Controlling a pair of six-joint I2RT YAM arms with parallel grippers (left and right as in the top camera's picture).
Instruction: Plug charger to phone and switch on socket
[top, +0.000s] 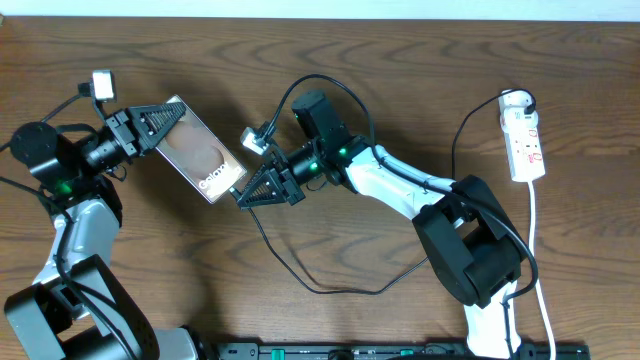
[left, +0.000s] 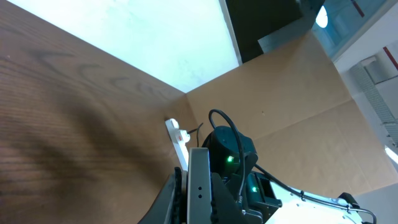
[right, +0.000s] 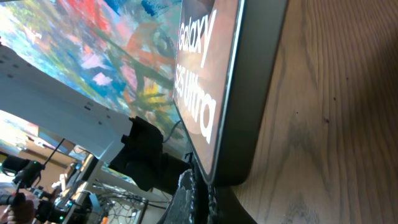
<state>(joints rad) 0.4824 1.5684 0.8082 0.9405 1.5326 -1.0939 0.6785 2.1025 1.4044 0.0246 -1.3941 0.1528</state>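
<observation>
The phone (top: 203, 150) sat left of centre over the worktop (top: 400, 60), its upper end pinched by the left claw (top: 165, 125). The right claw (top: 243, 195), pressed together apparently on the charger (top: 300, 278) tip, met the phone's lettered end; whether the tip was seated could not be confirmed. The socket (top: 525, 145), far right, was not yet switched. No containers were present.

- This looks like a robotics lab bench. A left arm (top: 70, 230) and a right arm (top: 400, 185) stand at the near edge of a wood-grain table (top: 400, 60).
- A black rail (top: 380, 350) runs along that near edge.
- Plain brown cardboard panels (left: 280, 93) stand beyond one table edge.
- Glass panes (left: 354, 25) and a ceiling light (left: 321, 17) show above them.
- A white socket (top: 526, 145) lies near the far right corner.
</observation>
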